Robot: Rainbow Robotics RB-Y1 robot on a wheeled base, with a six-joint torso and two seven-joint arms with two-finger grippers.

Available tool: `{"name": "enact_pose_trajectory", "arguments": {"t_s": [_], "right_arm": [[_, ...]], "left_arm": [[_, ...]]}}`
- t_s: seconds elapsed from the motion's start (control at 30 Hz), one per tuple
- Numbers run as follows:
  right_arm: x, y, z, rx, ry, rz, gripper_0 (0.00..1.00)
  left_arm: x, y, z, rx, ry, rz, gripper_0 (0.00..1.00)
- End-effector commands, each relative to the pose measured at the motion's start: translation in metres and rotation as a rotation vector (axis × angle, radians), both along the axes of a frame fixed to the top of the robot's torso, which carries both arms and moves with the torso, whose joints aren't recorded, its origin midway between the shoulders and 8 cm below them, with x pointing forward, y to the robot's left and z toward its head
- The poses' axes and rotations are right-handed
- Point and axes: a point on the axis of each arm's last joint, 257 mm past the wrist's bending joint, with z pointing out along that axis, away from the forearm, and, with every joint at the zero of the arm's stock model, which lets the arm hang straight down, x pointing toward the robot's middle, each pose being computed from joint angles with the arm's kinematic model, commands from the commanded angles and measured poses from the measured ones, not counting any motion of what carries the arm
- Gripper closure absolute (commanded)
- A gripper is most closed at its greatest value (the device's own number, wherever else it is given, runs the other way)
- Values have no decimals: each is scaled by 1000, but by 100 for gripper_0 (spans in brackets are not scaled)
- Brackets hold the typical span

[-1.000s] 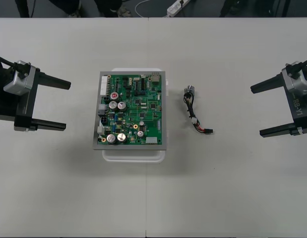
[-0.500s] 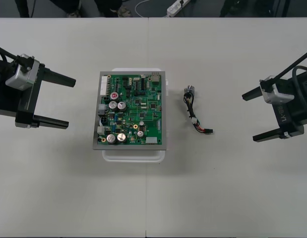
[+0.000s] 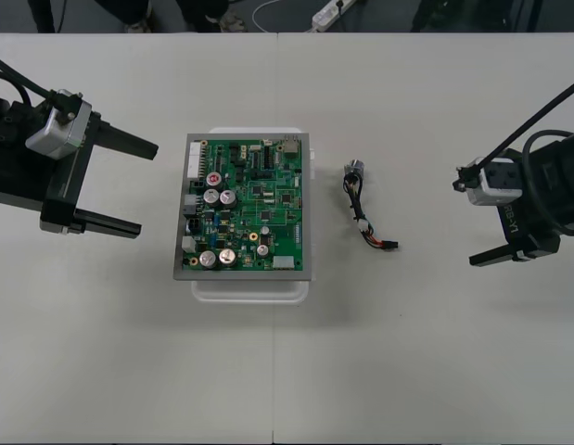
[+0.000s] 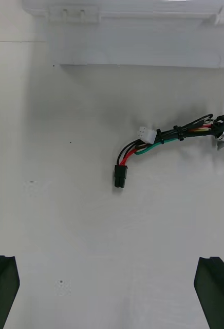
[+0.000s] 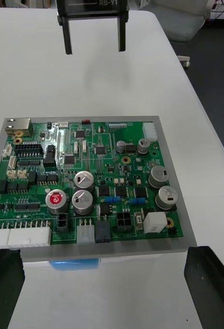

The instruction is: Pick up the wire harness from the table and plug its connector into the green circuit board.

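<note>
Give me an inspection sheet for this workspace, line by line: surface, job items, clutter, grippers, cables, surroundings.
Surface: plain light table.
Job's things: green circuit board on a white base at mid-table. The wire harness lies loose on the table to the board's right, black plug at the near end, metal socket at the far end; not plugged in.
Clutter: nothing seen.
Grippers: left gripper open, left of the board; right gripper open, right of the harness; neither touches anything.
Cables: white cable and power strip on the floor.
Surroundings: dark floor beyond the table's far edge.
</note>
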Motion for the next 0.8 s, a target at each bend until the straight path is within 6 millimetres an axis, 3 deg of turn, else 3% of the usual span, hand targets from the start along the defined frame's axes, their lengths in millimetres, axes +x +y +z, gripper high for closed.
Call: {"name": "enact_pose_trajectory", "arguments": {"t_s": [0.03, 0.8], "right_arm": [[1, 6, 11, -40, -13, -49, 0], [25, 9, -12, -208, -75, -75, 0]], "left_arm": [[-4, -1, 18, 36, 31, 6, 8], [-9, -33, 22, 72, 55, -56, 8]]}}
